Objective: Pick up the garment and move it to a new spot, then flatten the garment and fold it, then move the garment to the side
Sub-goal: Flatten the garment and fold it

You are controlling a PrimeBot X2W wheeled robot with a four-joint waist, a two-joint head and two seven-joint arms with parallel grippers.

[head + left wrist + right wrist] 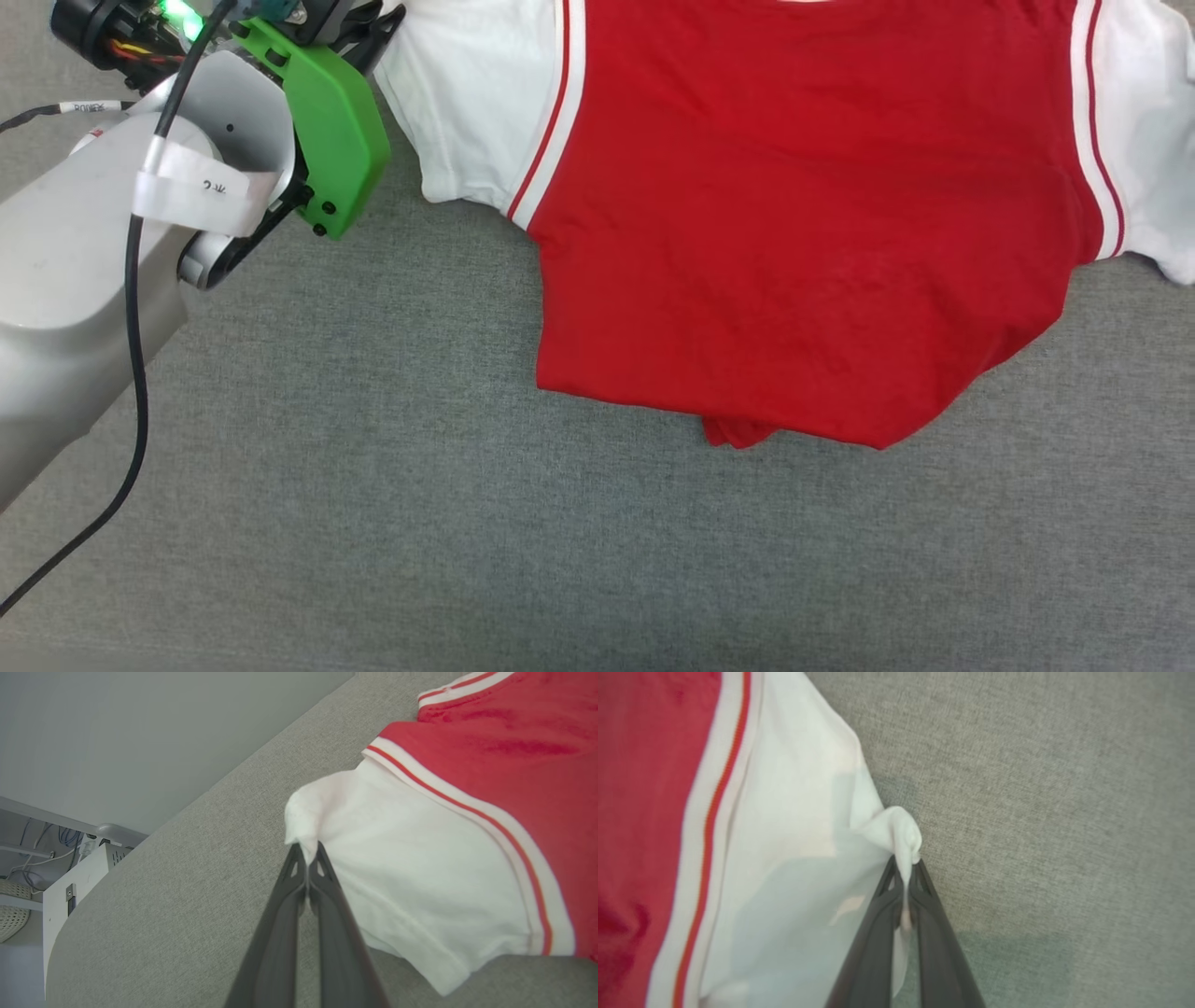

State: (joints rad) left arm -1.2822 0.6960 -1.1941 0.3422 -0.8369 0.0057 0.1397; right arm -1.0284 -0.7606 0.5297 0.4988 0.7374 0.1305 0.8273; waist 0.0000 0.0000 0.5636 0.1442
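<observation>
**Both grippers pinching a sleeve, shirt lying collar-away from me**

Checking in from the remote seat. The shirt (803, 233) is spread out on the grey table (373, 523), plain red side up. Its long axis runs straight away from the robot: collar end at the far edge of the head view, hem end nearest me. The white sleeves stick out to the left and right. The hem isn't flat; a small bunch of red cloth pokes out from under it.

The left gripper (307, 851) is clamped tight on the outer corner of the left sleeve (420, 877), which puckers up at the tips. The right gripper (906, 865) is clenched on the edge of the right sleeve (794, 858), with a strip of white cloth sandwiched between the fingers.

The head view gives me the whole red body and the pale left forearm (75, 280) with its green cover (336, 131), but only the left of the two pinches. The wrist views show those. The left wrist view also catches the table's edge, a plain wall and a white box (79, 877) with cables beyond it.
</observation>
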